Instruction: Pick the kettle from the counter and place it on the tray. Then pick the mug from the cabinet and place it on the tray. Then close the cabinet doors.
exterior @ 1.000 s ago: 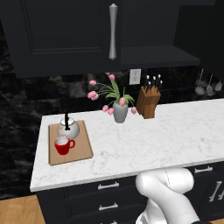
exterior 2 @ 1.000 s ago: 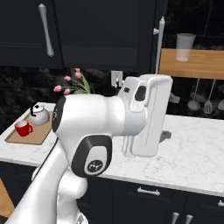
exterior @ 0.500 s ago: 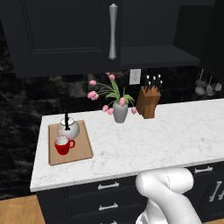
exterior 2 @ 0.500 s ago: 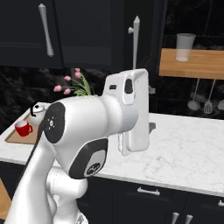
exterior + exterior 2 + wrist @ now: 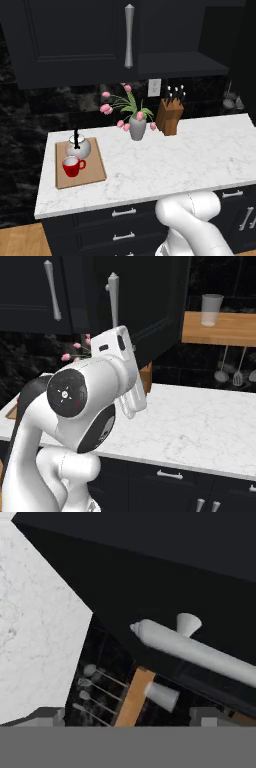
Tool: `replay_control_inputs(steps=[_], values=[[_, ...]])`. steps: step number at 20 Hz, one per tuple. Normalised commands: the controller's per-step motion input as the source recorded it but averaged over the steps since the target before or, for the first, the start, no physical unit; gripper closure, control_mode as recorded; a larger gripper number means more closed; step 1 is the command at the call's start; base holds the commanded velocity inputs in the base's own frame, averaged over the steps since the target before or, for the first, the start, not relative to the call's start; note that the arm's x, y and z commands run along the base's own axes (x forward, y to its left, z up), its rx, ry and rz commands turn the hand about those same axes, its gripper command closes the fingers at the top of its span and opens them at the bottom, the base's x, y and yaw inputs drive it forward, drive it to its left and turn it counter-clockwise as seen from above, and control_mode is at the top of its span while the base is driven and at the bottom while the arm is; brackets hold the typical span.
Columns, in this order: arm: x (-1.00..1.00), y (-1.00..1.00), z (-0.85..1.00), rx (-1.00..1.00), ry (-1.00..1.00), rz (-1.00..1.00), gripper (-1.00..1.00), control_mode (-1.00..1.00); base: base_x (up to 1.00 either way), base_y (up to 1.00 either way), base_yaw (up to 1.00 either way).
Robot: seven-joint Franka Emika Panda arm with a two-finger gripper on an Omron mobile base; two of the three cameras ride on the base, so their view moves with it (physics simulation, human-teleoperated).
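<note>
Black door (image 5: pixel 150 301) hangs ajar; kettle (image 5: pixel 78 146) and mug (image 5: pixel 73 166) sit on the tray (image 5: pixel 95 170). We judge the panel stiff and hinged, best pushed near its silver handle (image 5: pixel 200 654). End effector (image 5: pixel 127 714) spread wide, empty.

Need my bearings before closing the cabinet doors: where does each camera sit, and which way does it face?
Left base view: behind the arm, left; looks down at kettle and mug on tray; white arm lower right.
Right base view: behind, right; arm up front, open door.
Hand view: along the gripper at door handle.
Shared: marble counter.
</note>
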Motion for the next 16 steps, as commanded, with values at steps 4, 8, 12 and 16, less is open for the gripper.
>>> replay_control_inputs(steps=[4, 8, 12, 16], values=[[0.64, 0.78, 0.00, 0.00, 0.01, 0.24, -1.00, -1.00, 0.00, 0.00, 0.00], [0.77, 0.72, 0.00, 0.00, 0.02, 0.20, -1.00, -1.00, 0.00, 0.00, 0.00], [0.98, 0.59, -0.05, 0.01, 0.01, 0.15, -1.00, -1.00, 0.00, 0.00, 0.00], [1.00, 0.57, -0.07, 0.03, 0.00, 0.15, -1.00, -1.00, 0.00, 0.00, 0.00]])
